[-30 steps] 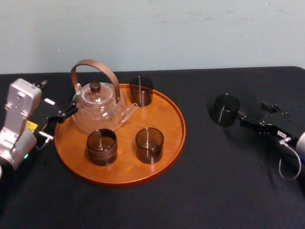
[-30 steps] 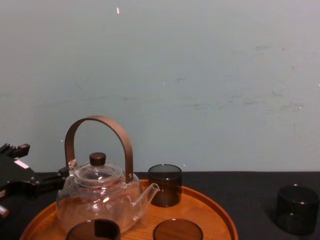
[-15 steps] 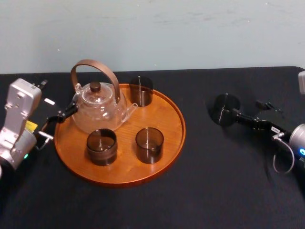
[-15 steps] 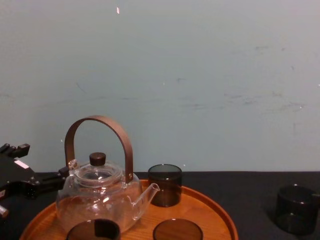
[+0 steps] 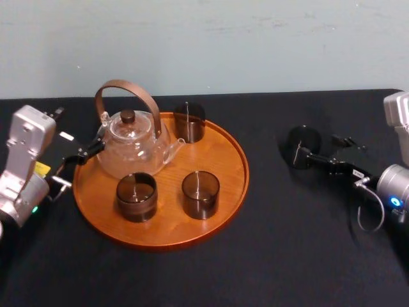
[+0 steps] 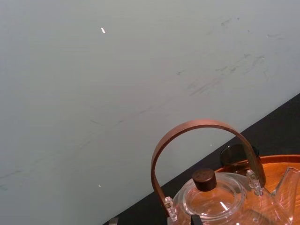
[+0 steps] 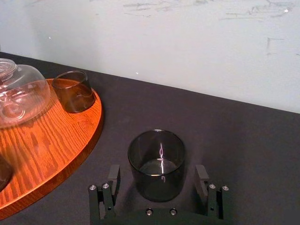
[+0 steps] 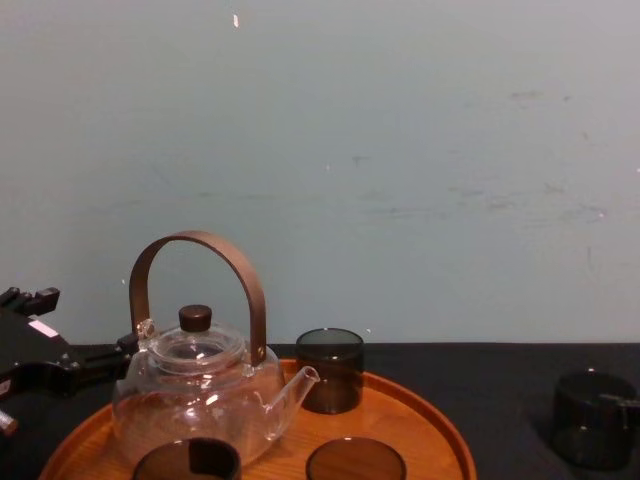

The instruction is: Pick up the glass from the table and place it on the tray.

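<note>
The dark glass [image 7: 157, 164] stands upright on the black table [image 7: 243, 140], between the 2 spread fingers [image 7: 113, 180] of the right gripper [image 7: 157, 180], with a gap on each side, so nothing is gripped. The tray [image 5: 220, 160], carrying a teapot [image 5: 131, 150] and 3 other glasses [image 5: 200, 194], lies well to that gripper's left. The left gripper [image 5: 86, 153] sits at the tray's opposite edge, seemingly touching the teapot.
</note>
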You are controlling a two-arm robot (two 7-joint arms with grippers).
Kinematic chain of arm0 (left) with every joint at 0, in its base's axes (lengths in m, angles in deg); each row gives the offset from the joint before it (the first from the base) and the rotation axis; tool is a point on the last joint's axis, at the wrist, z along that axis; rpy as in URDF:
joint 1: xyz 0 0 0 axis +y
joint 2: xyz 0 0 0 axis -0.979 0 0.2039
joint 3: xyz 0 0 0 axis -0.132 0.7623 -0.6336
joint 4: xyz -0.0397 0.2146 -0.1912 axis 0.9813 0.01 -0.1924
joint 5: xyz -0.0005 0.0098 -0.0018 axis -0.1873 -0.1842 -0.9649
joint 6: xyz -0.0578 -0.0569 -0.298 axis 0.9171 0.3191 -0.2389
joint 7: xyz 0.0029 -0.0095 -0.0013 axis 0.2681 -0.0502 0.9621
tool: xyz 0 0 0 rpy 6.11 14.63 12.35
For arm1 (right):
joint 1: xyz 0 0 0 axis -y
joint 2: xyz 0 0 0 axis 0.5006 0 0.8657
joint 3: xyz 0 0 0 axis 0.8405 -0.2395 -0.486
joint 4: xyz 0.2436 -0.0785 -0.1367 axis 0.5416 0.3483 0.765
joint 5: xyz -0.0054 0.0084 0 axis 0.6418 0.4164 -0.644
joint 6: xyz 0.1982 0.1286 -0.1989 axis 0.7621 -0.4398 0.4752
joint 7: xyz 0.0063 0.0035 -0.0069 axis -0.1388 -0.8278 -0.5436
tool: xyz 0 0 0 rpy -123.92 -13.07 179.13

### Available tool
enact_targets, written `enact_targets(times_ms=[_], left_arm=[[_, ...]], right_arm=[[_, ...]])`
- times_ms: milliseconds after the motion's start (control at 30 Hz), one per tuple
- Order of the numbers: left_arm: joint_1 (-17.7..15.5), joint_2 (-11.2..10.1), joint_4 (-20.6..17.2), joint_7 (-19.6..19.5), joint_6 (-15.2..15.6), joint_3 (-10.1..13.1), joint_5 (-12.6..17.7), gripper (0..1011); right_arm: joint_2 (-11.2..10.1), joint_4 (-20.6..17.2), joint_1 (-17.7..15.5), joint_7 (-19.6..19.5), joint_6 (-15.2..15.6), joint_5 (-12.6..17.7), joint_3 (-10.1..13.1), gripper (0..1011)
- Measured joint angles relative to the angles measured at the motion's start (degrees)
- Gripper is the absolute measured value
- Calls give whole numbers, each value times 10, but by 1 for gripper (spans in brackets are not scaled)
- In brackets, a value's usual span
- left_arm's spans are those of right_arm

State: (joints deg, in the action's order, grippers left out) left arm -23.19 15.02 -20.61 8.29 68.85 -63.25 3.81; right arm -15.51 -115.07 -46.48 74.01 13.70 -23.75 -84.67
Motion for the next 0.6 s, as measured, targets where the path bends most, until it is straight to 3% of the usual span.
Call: enact_targets(times_ms=[600], left_arm=[[0, 0, 0, 0, 0, 0, 0, 1001]], right_arm=[[17, 29, 36, 1, 14, -24, -17, 1002]])
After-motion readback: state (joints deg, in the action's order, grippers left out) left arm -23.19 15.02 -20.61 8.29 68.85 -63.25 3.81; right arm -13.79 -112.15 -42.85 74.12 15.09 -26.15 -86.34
